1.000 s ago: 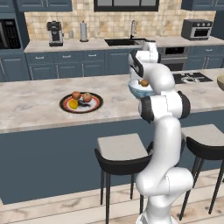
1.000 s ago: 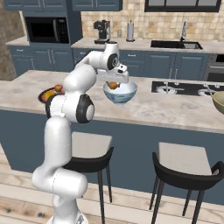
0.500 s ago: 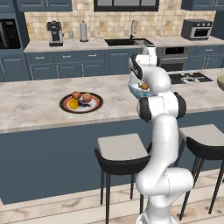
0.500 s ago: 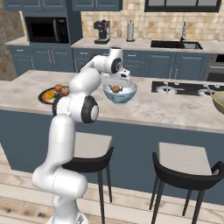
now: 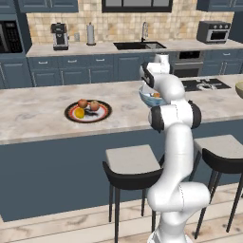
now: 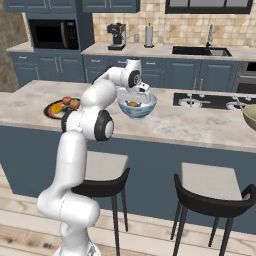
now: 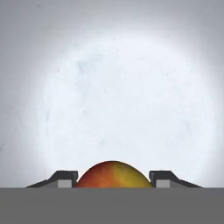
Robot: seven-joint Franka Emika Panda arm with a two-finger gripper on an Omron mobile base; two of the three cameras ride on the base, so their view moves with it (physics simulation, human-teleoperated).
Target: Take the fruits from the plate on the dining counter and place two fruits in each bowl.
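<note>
Looking from the left base view: arm bent over the dining counter (image 5: 28,118), hand lowered into the light blue bowl (image 5: 151,98), gripper (image 5: 153,93) mostly hidden by the forearm, a spot of orange fruit (image 5: 156,95) visible inside the bowl. Plate (image 5: 88,111) well apart to the left on the same counter, carrying two reddish-brown fruits (image 5: 88,104) and a yellow fruit (image 5: 79,113). Rim of the olive bowl (image 5: 238,88) at the right edge. From the right base view: gripper (image 6: 137,96) down inside the light blue bowl (image 6: 137,107), orange fruit (image 6: 133,104) beneath it; plate (image 6: 50,109) partly hidden behind the arm, olive bowl (image 6: 250,116) far right. In the hand view: fingertips (image 7: 65,178) set close on either side of the orange fruit (image 7: 114,175), touching or nearly so, pale bowl floor (image 7: 127,105) beyond; clenched or let go, cannot tell.
</note>
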